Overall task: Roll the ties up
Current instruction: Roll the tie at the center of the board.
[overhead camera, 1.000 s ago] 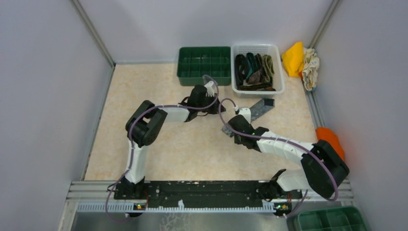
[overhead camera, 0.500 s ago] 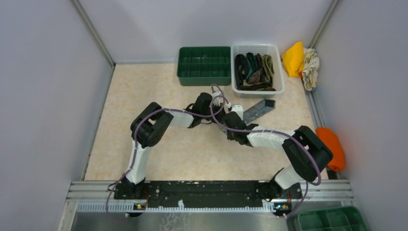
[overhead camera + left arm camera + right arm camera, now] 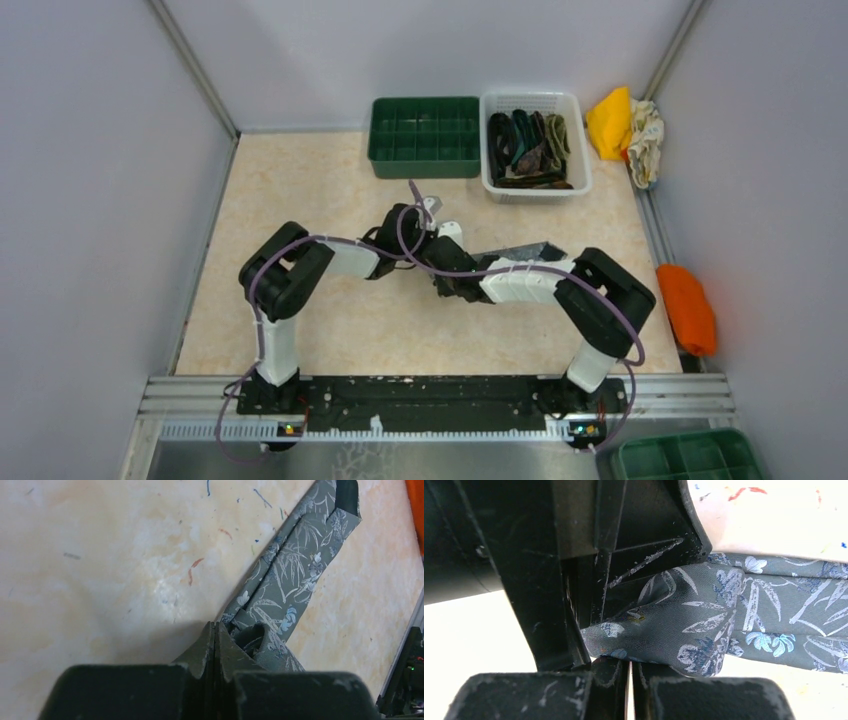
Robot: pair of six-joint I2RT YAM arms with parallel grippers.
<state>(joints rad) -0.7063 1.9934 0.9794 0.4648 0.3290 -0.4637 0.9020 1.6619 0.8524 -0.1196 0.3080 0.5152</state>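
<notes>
Legible text, labels, brands, numbers, signs: none in any view.
Grey tie [image 3: 295, 575]: printed leaf-and-flower pattern only, no lettering.
Surface [image 3: 100, 555]: scattered red and blue pen-like strokes that form no readable characters.

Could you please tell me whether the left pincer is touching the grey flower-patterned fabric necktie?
Touching: the right wrist view shows an end of the grey flower-patterned fabric necktie pinched in the left pincer.
</notes>
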